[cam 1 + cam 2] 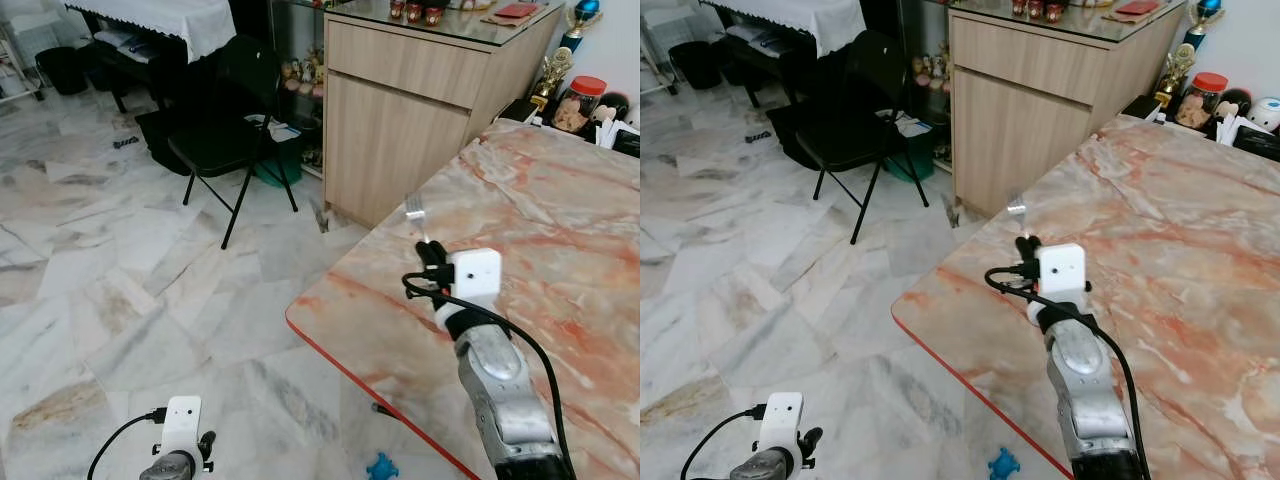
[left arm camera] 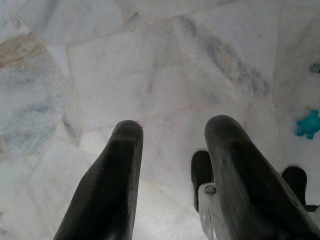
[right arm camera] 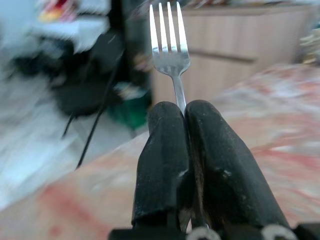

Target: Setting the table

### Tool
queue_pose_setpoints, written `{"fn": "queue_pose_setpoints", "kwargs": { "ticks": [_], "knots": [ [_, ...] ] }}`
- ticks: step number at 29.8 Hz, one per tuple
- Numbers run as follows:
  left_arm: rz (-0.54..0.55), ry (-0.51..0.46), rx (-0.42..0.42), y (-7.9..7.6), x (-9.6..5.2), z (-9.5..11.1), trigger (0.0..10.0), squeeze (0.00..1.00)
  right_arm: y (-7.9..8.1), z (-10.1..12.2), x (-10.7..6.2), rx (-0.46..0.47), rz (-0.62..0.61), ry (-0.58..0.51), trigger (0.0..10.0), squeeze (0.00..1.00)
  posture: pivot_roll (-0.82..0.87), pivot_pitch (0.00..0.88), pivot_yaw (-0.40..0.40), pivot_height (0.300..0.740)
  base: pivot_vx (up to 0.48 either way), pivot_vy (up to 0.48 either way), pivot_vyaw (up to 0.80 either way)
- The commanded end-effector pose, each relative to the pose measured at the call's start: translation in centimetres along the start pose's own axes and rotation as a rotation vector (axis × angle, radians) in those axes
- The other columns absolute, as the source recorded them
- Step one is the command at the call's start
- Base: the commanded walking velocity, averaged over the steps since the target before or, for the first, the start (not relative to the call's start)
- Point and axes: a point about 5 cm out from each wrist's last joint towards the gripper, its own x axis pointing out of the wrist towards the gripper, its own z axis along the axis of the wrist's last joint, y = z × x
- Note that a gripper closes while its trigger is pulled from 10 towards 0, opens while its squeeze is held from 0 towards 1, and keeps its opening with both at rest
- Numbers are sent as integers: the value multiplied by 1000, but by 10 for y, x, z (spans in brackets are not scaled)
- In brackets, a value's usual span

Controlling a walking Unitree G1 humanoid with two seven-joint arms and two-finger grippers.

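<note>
Marble table (image 1: 560, 230): bare pink top, red edge close under the right arm. Right gripper (image 3: 186, 107) is over the near corner, fingers pressed together on the handle of the fork (image 3: 169, 47), tines pointing away. Risk: thin handle, narrow pinch, so the fork may pivot or slip, landing near the edge and dropping to the floor. Left gripper (image 2: 172, 145) hangs idle, fingers spread, above the floor tiles (image 1: 130, 290).

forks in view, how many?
1. The fork is pinched in the right gripper, tines up, over the marble table near its edge. Clutter at the far end may hide more.
</note>
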Motion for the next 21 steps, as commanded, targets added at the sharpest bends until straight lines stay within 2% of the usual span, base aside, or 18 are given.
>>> {"fn": "queue_pose_setpoints", "kwargs": {
  "ticks": [1,7,14,21],
  "knots": [
    [10,3,8,4,-1,-3,10000,0,-4,9,-3,5,-47,-67,10000,0,50,0,17,740,0,0,0],
    [12,12,24,6,-2,-7,10000,0,-6,6,-12,24,-108,-85,10000,0,51,0,14,740,0,0,0],
    [22,6,22,9,-1,-4,10000,0,-6,16,-3,35,-114,-131,10000,0,48,0,17,740,0,0,0],
    [35,7,0,9,-1,-3,10000,0,-12,21,0,35,-142,-159,10000,0,56,0,14,740,0,0,-763]
  ]
}}
